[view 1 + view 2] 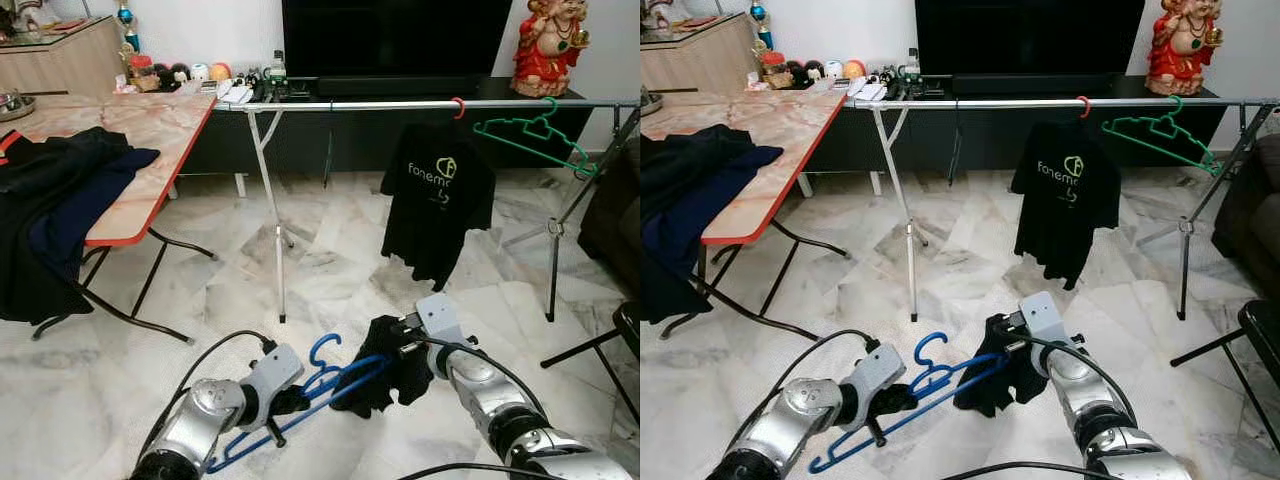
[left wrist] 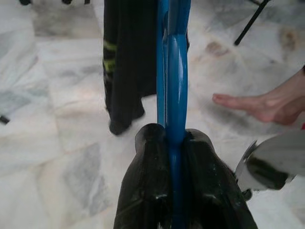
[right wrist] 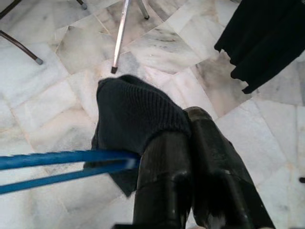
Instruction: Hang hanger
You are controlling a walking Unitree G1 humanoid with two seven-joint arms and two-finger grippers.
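While the rail (image 1: 400, 104) stood across the room, the left gripper (image 1: 292, 398) squeezed the blue hanger (image 1: 318, 385) low over the floor | left wrist: fingers (image 2: 143, 191) were shut tight on the hanger | right wrist: right gripper (image 3: 190, 157) pinched the dark cloth (image 3: 133, 114) beside the hanger's end.
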